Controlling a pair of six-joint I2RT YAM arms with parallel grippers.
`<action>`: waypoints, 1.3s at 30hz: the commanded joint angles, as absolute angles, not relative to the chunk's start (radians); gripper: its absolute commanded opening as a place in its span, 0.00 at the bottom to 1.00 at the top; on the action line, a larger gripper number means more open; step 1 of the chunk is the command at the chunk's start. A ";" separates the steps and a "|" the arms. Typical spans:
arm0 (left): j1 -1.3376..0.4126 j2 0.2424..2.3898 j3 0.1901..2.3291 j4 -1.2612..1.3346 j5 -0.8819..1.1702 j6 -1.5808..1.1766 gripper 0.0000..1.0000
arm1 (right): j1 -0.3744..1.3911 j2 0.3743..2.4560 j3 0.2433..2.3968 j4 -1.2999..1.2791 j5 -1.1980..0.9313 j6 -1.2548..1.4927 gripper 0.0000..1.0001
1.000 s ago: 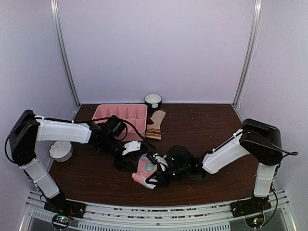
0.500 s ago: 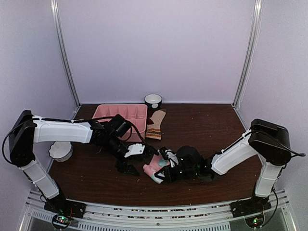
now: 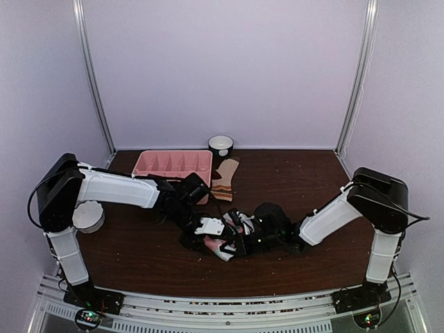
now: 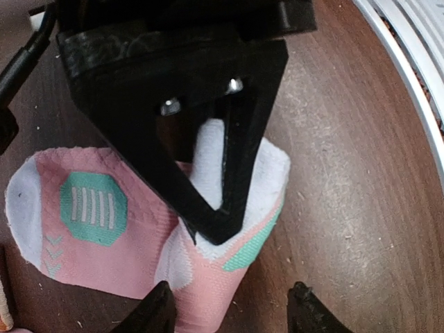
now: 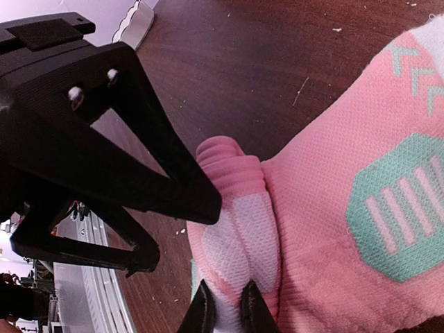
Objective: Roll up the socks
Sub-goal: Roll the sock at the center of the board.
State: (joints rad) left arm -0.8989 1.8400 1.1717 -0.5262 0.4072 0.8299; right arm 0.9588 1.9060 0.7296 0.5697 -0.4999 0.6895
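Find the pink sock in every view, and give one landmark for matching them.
Top external: pink sock low centre of the picture.
Left wrist: pink sock lower left to centre.
Right wrist: pink sock fills the right half.
Landmark: teal striped patch, in both wrist views.

A dark wooden surface (image 3: 298,180) is seen: pink tray (image 3: 173,164) and tan striped sock (image 3: 223,180) are laid side by side at the back, a small cup (image 3: 220,145) behind them, a white bowl (image 3: 89,216) at left, and the pink sock (image 4: 125,263) near the front.

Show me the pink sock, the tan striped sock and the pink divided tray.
pink sock (image 4: 94,208), left wrist view, on its teal patch.
tan striped sock (image 3: 223,182), top external view, on its stripes.
pink divided tray (image 3: 173,154), top external view, on its far rim.
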 commanded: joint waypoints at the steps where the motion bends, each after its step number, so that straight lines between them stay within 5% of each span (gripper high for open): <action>1: -0.910 1.879 1.202 -0.477 0.333 0.854 0.55 | 0.942 2.020 0.679 0.228 -0.472 0.720 0.00; 8: -0.916 1.927 1.223 -0.504 0.316 0.846 0.36 | 0.931 2.016 0.667 0.275 -0.497 0.774 0.00; 15: -0.900 1.999 1.258 -0.549 0.372 0.745 0.09 | 0.932 1.973 0.593 0.431 -0.445 0.829 0.25; 20: -0.857 2.076 1.318 -0.644 0.480 0.670 0.07 | 0.945 1.883 0.473 0.647 -0.382 0.822 0.41; 27: -0.815 2.189 1.408 -0.773 0.600 0.634 0.07 | 0.983 1.739 0.307 0.888 -0.286 0.707 0.45; 39: -0.803 2.281 1.489 -0.952 0.749 0.665 0.08 | 1.190 1.433 0.322 0.632 0.007 0.226 0.45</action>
